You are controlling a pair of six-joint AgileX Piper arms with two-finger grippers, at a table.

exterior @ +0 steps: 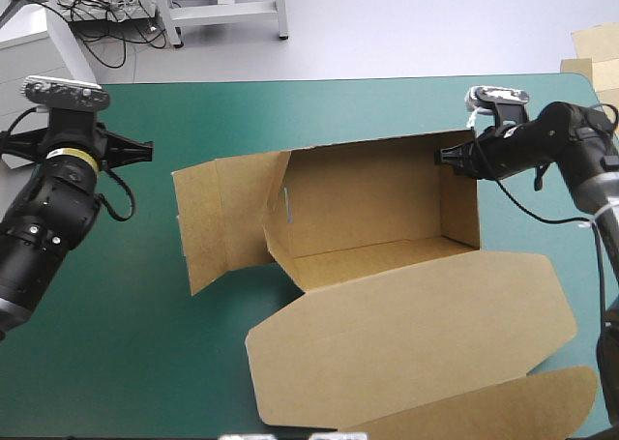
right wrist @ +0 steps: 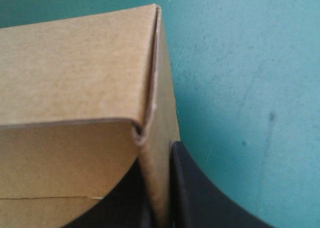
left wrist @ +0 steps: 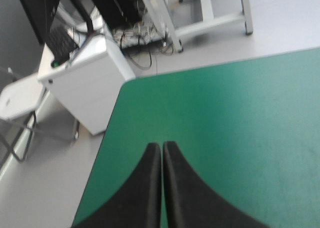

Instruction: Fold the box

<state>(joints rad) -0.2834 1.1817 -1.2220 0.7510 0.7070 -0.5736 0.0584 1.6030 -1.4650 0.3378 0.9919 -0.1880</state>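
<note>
High view: we find the box (exterior: 382, 213) about midway across the teal-green worktop (exterior: 116, 363). It stands as a brown open tray with its far wall and right wall raised. Its lid (exterior: 406, 338) lies flat on the cover at the box's near side, with a narrower tuck flap (exterior: 503, 406) beyond it again. At the box's left end the side flaps (exterior: 218, 222) lie spread outward, and the left wall is only partly raised, at a slant.

We see the right gripper (exterior: 443, 156) at the box's far right corner, touching the top of the right wall. In the right wrist view its black fingers (right wrist: 200, 193) are pinching that wall. The board's edge runs up between them, one finger inside the tray and one outside, all but closed on the sheet just short of the folded corner.

The left gripper (exterior: 147, 151) hangs well to the left of the box, apart from the side flaps. In the left wrist view its fingers (left wrist: 145, 188) are pressed together into one pointed arch, with bare cover ahead.

Far off to the box's right, past the worktop's corner, we make out some spare board (exterior: 592, 45).
</note>
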